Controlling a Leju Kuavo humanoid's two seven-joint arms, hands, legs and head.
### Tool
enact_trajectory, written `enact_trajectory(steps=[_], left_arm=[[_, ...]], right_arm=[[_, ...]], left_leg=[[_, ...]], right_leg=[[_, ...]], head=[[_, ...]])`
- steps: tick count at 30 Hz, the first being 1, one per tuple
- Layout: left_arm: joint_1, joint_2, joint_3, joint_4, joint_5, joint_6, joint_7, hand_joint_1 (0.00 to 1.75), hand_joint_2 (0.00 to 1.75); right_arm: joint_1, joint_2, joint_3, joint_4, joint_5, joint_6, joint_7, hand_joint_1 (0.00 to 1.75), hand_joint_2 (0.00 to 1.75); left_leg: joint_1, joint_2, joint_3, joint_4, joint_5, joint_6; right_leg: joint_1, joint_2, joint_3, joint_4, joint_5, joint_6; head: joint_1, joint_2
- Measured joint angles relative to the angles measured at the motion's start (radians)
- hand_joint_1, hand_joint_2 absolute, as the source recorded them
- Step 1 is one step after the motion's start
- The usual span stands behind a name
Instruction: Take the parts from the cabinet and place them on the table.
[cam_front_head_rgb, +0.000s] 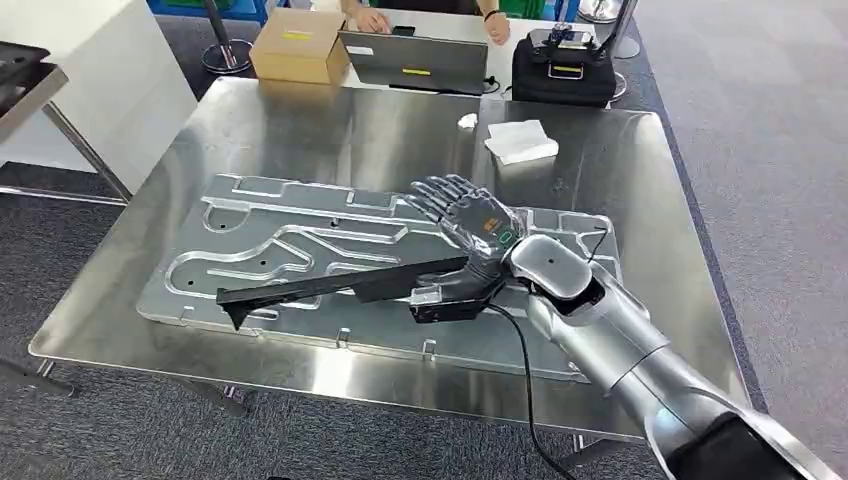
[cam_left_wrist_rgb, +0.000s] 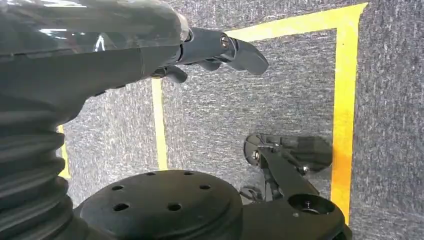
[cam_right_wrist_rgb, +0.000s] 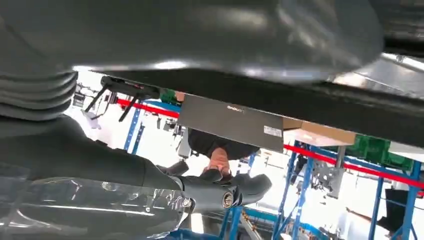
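The right hand (cam_front_head_rgb: 470, 240) reached over the steel table (cam_front_head_rgb: 120, 310), fingers spread and palm down, thumb under the near end of a long black part (cam_front_head_rgb: 320, 287) that lay across the machined aluminium plate (cam_front_head_rgb: 250, 215); whether it gripped the part could not be told. The left hand (cam_left_wrist_rgb: 210, 50) hung over grey carpet with yellow tape, fingers loosely extended, holding nothing. Farther back lay white foam pieces (cam_front_head_rgb: 520, 140), a cardboard box (cam_front_head_rgb: 297, 45), a laptop (cam_front_head_rgb: 415, 62) and a person's hands.

Head view bright, even overhead light; soft glare across steel bench (cam_front_head_rgb: 300, 130), faint shadows. Right wrist view: backlit, washed-out background, near surfaces blurred dark. Left wrist view dimmer, sharp carpet.
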Motion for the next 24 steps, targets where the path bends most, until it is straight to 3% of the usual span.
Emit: enact_trajectory(steps=[16, 17, 24], left_arm=[[0.001, 0.002, 0.000, 0.001, 0.022, 0.009, -0.009, 0.00, 1.75], [0.002, 0.002, 0.000, 0.001, 0.023, 0.011, -0.009, 0.00, 0.00], [0.020, 0.002, 0.000, 0.001, 0.033, 0.024, -0.007, 0.00, 0.00]], right_arm=[[0.018, -0.013, 0.000, -0.053, 0.011, 0.033, 0.001, 0.00, 0.00], [0.016, -0.010, 0.000, -0.051, 0.006, 0.034, 0.001, 0.00, 0.00], [-0.027, 0.006, -0.049, 0.015, -0.027, 0.019, 0.040, 0.00, 0.00]], left_leg=[[0.000, 0.000, 0.000, 0.000, 0.000, 0.000], [0.000, 0.000, 0.000, 0.000, 0.000, 0.000], [0.000, 0.000, 0.000, 0.000, 0.000, 0.000]], right_leg=[[0.000, 0.000, 0.000, 0.000, 0.000, 0.000], [0.000, 0.000, 0.000, 0.000, 0.000, 0.000], [0.000, -0.001, 0.000, 0.000, 0.000, 0.000]], head=[[0.000, 0.000], [0.000, 0.000], [0.000, 0.000]])
